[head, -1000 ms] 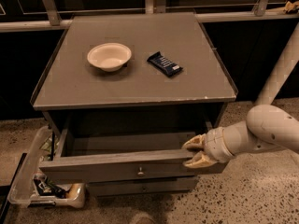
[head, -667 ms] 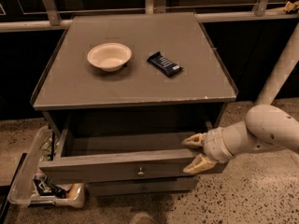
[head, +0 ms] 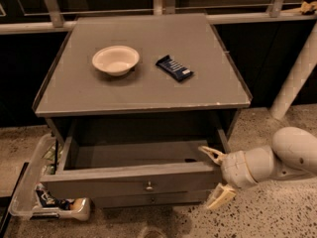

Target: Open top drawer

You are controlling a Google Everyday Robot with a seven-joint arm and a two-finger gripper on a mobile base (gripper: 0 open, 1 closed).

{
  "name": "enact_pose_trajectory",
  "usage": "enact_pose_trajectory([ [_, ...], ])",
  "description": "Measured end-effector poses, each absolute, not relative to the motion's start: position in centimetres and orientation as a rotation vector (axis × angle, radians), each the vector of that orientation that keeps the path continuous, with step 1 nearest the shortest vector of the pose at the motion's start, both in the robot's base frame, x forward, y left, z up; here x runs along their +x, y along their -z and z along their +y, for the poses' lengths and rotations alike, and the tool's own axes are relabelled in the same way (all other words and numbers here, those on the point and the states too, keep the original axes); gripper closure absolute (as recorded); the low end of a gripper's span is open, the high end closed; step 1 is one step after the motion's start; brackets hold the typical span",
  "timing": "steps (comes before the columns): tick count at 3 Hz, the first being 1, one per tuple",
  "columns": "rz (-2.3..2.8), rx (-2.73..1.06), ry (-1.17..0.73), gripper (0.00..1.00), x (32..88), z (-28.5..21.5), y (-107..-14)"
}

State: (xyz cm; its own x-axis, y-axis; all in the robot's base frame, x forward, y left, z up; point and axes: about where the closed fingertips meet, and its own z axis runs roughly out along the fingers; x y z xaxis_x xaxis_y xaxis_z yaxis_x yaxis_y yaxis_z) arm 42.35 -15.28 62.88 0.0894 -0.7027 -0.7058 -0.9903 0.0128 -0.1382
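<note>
Overall: a grey cabinet [head: 143, 90] is standing on a speckled floor, with a robot arm reaching in from the right.
Floor bin: a clear plastic bin [head: 26, 192] is lying on the floor just beside the cabinet's lower left corner; it is holding packets and a bottle, too small to identify.
Cabinet top: the flat grey surface is carrying two items, well apart from the drawer opening.
Bowl: a pale round bowl [head: 115, 60] is sitting upright on the left half of the top.
Snack bar: a dark blue wrapped bar [head: 174, 68] is lying flat near the bowl, to its right, not touching it.
Top drawer: the top drawer [head: 114, 178] is standing pulled out from the slot directly under the cabinet top, showing a plain grey inside.
Knob: a small round metal knob [head: 148, 186] is sitting at the centre of the drawer front.
Lower drawer: a slimmer grey front [head: 124, 200] is sitting shut just below the open drawer.
Gripper: the gripper [head: 216, 175] is hovering at the right end of the drawer front, pointing left.
Fingers: the two fingers [head: 212, 153] are standing spread apart, one over the drawer's inner right corner, the other lower, beside the cabinet's base; contact with the drawer cannot be told.
Arm: the white arm [head: 292, 152] is extending from the right edge.
Post: a white post [head: 297, 78] is leaning behind the arm.
</note>
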Motion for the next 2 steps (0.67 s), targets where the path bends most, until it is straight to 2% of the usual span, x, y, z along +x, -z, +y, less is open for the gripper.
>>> enact_pose_trajectory([
  [2, 1.672, -1.750, -0.593, 0.65, 42.50, -15.25, -64.03],
])
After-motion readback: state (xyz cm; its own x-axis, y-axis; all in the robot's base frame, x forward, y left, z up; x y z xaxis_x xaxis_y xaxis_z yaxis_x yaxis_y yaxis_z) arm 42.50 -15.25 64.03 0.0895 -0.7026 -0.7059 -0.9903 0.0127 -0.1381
